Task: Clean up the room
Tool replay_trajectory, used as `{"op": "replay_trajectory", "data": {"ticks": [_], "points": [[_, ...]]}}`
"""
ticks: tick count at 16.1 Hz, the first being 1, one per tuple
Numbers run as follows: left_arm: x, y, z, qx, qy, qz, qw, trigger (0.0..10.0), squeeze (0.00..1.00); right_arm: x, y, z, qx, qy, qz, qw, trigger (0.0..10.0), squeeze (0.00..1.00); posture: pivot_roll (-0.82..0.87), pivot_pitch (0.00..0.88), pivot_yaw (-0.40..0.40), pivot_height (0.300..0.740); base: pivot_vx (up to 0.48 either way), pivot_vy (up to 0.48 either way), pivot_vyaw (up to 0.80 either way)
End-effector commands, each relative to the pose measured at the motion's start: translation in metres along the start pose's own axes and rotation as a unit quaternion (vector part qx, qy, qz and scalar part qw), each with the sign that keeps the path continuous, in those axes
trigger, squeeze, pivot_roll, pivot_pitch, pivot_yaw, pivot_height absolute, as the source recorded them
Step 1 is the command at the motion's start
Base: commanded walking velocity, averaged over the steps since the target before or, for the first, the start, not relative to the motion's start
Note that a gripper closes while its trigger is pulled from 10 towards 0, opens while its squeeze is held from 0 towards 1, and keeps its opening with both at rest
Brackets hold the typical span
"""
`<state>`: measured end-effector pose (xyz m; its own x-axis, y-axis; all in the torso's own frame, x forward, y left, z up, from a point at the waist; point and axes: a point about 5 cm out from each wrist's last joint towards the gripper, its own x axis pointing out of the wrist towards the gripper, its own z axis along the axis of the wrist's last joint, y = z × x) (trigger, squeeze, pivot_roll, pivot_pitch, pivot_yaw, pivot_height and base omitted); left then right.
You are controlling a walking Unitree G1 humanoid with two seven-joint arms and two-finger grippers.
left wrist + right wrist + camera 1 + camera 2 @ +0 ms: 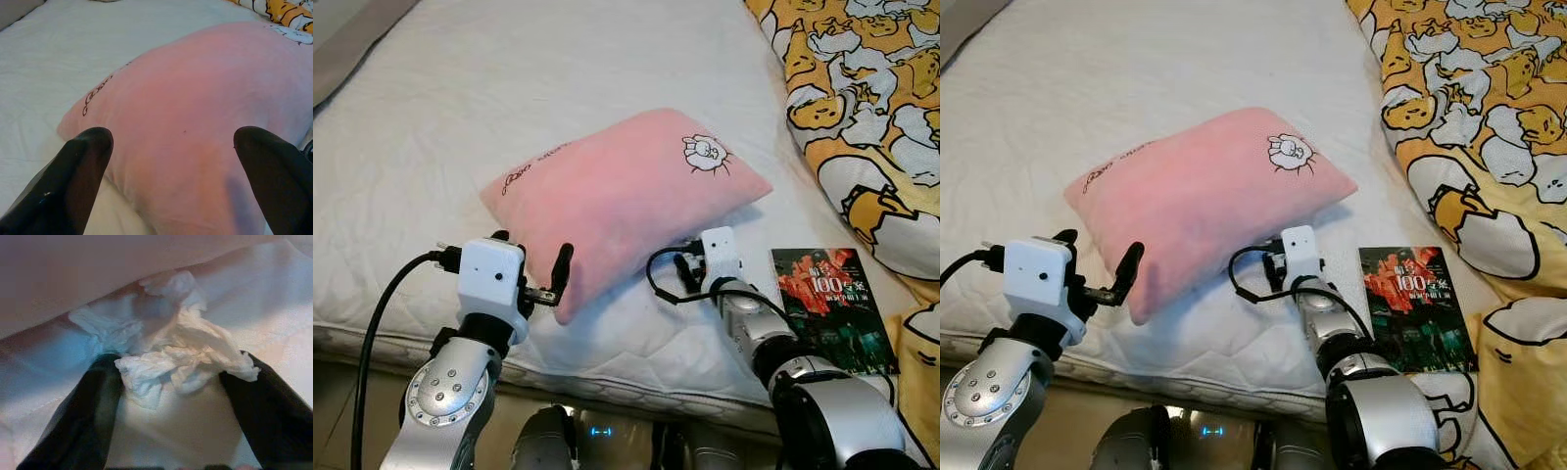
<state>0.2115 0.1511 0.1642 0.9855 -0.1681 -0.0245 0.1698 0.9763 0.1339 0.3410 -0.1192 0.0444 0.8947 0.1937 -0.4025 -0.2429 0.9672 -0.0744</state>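
While the left gripper [533, 269] hovers fingers-apart at the pink pillow's [617, 196] lower-centre corner, the right gripper [166, 377] straddles, fingers apart, a crumpled tissue [181, 352] under it: featherlight, soft, best pinched mid-wad.

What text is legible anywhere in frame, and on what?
"100": large numerals on the dark book cover lying on the bed; the characters around it are too small to read.
Dark cursive script on the pink pillow, near its left corner: blurred, unreadable.
The yellow cartoon blanket carries pictures, no text.
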Motion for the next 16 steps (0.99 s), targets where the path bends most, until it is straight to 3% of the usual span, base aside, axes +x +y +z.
{"op": "replay_trajectory", "data": {"ticks": [1, 6, 13, 16], "points": [[-0.001, -0.003, 0.001, -0.001, -0.001, -0.009, 1.0, 10.0, 0.0, 0.0, 0.008, -0.003, -0.015, 0.009, 0.018, 1.0, 0.0, 0.0, 0.3, 0.254, -0.05, 0.74, 0.0, 0.0, 0.0], [0.007, -0.012, 0.0, -0.011, -0.005, -0.02, 1.0, 10.0, 0.0, 0.002, 0.009, 0.008, -0.007, -0.021, 0.029, 0.999, 0.0, 0.0, 0.26, 0.236, -0.059, 0.74, 0.0, 0.0, 0.0], [0.029, -0.021, -0.004, -0.023, -0.017, -0.042, 0.999, 10.0, 0.0, 0.0, 0.009, 0.01, 0.015, -0.049, 0.052, 0.997, 0.0, 0.0, 0.19, 0.154, -0.066, 0.74, 0.0, 0.0, 0.0], [0.044, -0.018, -0.021, -0.083, 0.015, -0.018, 0.996, 10.0, 0.0, -0.014, -0.003, -0.004, 0.038, -0.099, 0.043, 0.993, 0.0, 0.0, 0.15, 0.077, -0.084, 0.74, 0.0, 0.0, 0.0]]}}
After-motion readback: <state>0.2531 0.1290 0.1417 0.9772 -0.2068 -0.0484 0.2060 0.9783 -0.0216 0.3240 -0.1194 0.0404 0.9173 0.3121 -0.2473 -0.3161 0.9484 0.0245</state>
